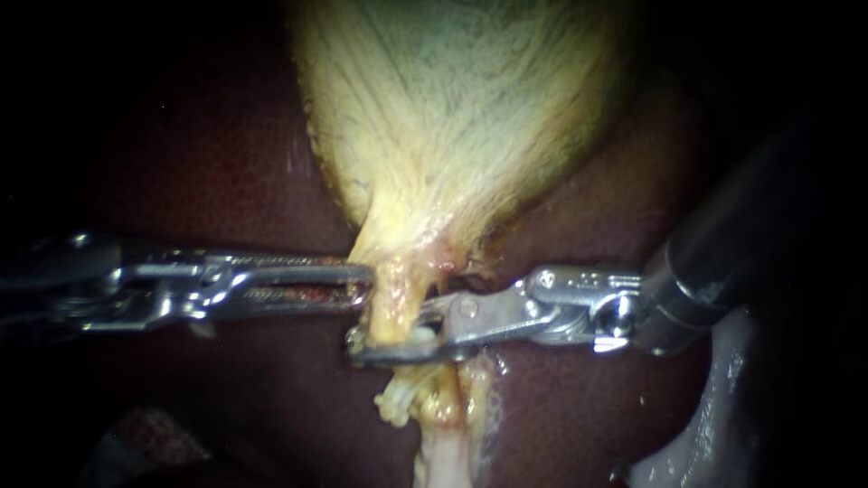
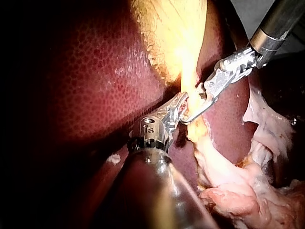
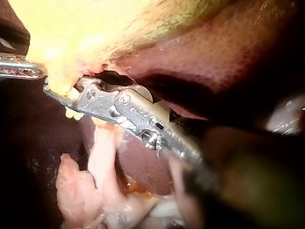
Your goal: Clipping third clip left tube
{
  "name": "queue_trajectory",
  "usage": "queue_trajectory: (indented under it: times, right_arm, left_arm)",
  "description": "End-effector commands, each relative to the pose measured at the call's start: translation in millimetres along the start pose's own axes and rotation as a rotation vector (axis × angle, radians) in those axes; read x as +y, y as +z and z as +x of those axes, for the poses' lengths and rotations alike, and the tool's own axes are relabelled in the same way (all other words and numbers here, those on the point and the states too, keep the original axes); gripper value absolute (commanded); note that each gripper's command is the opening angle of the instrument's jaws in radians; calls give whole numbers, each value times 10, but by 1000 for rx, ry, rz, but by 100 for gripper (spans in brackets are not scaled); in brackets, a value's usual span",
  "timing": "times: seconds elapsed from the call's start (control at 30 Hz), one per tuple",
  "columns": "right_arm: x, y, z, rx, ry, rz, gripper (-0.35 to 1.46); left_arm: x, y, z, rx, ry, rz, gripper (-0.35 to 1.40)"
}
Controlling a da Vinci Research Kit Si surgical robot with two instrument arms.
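Yellowish tube (image 1: 398, 303) lying between open narrow jaws of right instrument (image 1: 384, 342); left instrument (image 1: 362, 285) clamped on same tube right beside those jaws, gallbladder (image 1: 452, 117) side.

The gallbladder (image 1: 452, 108) runs off the endoscope view's upper edge. The left instrument's (image 1: 366, 286) shaft fades into darkness. The right instrument (image 1: 394, 333) covers the tube (image 1: 398, 296) where it reaches around it.
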Motion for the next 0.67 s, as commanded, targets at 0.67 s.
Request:
queue_trajectory:
  times: [0.67]
  right_arm:
    - [-3, 10, -14, -4, 21, -2, -35]
  left_arm:
    - [0, 0, 0, 0, 0, 0, -35]
